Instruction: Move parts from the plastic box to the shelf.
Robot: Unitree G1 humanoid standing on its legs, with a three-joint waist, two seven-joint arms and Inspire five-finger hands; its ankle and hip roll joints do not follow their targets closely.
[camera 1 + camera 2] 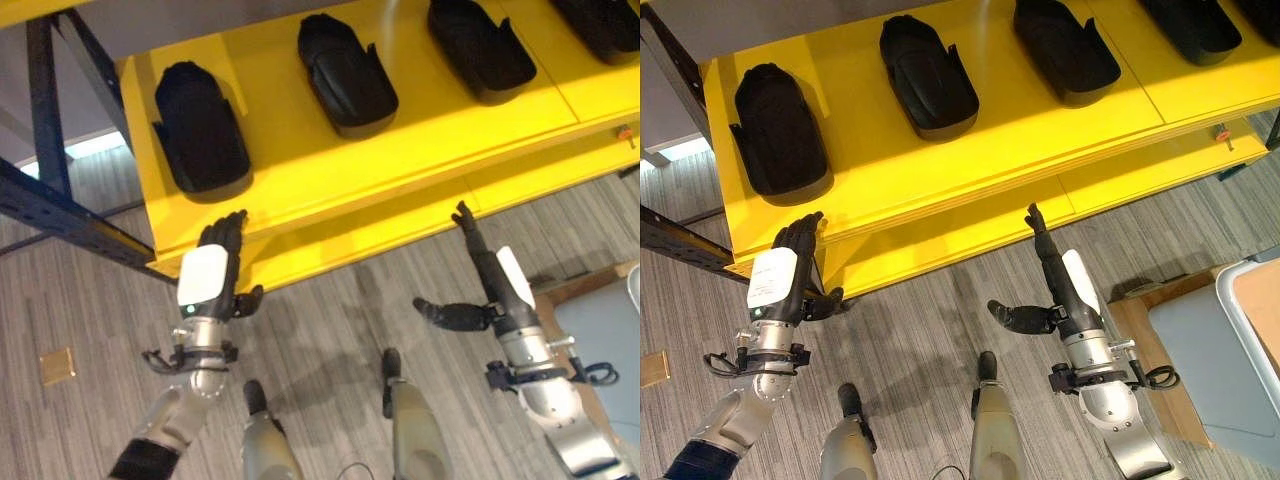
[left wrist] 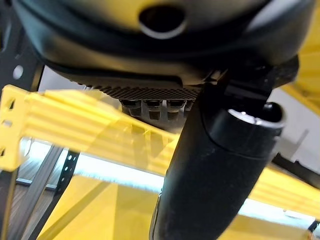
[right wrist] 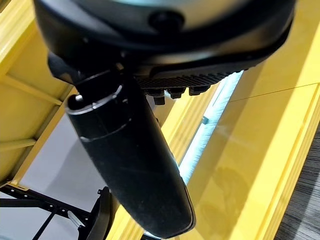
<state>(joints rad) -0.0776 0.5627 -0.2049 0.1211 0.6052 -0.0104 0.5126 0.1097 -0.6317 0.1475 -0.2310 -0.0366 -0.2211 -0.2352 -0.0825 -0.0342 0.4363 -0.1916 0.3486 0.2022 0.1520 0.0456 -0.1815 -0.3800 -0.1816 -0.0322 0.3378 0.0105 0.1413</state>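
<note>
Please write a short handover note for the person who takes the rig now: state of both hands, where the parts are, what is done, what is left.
Left hand: open, holds nothing, at the shelf front edge.
Right hand: open, holds nothing, fingers pointing at the lower shelf board.
Parts: four black parts lie in a row on the yellow shelf, e.g. the leftmost part.
Plastic box: at the robot's right; contents not visible.
Left: check the box for more parts.

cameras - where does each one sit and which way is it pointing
Left eye view: on the head, looking down at the yellow shelf, black parts, both hands.
Right eye view: same scene, slightly offset; left hand and right hand empty.
Left wrist view: along its thumb toward the shelf's edge.
Right wrist view: along its thumb toward the shelf.
Both eye views share the shelf.
</note>
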